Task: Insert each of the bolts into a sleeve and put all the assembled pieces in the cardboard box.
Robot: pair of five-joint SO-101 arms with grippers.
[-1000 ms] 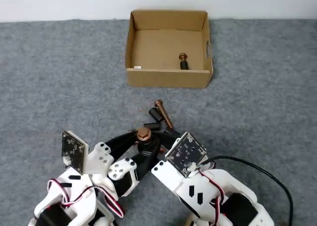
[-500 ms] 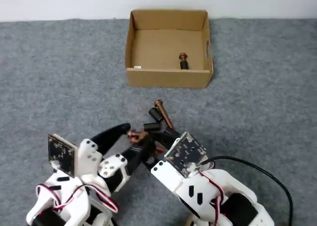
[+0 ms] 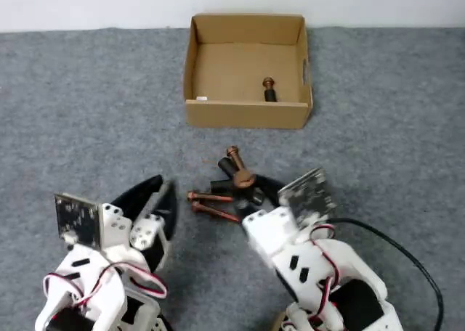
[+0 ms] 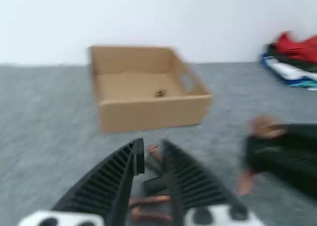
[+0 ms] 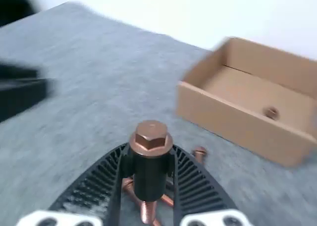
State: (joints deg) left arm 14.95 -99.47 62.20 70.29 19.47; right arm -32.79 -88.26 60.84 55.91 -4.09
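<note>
Left gripper point(image 3: 163, 187) now off sleeved bolt point(image 3: 242, 178)

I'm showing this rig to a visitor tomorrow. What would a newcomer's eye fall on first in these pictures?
Probably the copper-headed bolt in its black sleeve, held upright in the right claw in front of the cardboard box. That box stands at the far side with one assembled piece already inside. Two loose bolts lie on the grey carpet between the arms.

White plastic left arm point(image 3: 87, 295), white plastic right arm point(image 3: 327, 273). Black ribbed fingers point(image 5: 195, 181). Square dark circuit board point(image 3: 76, 218) at each wrist. Red-white-black servo wires point(image 3: 102, 282). Thick black cable point(image 3: 363, 225) off right arm.
</note>
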